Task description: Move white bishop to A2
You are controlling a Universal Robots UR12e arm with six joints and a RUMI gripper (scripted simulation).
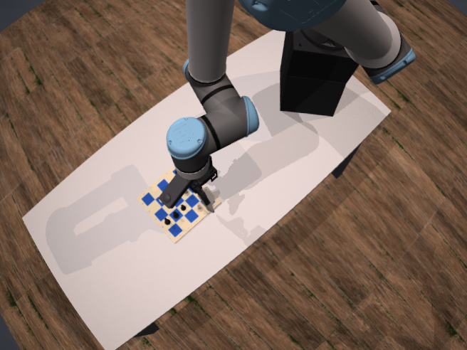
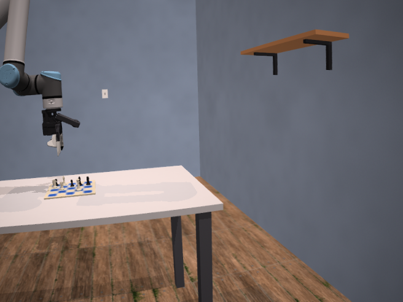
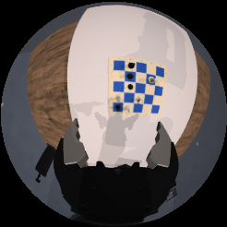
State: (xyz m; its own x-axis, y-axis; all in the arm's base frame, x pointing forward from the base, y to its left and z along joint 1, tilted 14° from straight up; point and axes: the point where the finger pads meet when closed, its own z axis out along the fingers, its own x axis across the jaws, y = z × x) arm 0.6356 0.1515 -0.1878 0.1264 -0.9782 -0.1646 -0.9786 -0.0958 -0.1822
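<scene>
- White bishop: on board (image 1: 149,208) (image 2: 69,194) (image 3: 150,69) among pale pieces (image 1: 199,207) (image 2: 78,185) (image 3: 138,100); exact one/square can't tell.
- Gripper (image 1: 213,201) (image 2: 58,151) (image 3: 118,121): jaws wide apart, nothing held, well above board.
- Pale pieces below jaws, long axes upright; any regrasp likely needs straight descent.

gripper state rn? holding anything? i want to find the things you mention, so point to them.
Gripper (image 1: 189,205) (image 2: 59,153) (image 3: 118,121): open, nothing between the fingers, raised above the chessboard (image 1: 175,240) (image 2: 69,195) (image 3: 111,74).
</scene>
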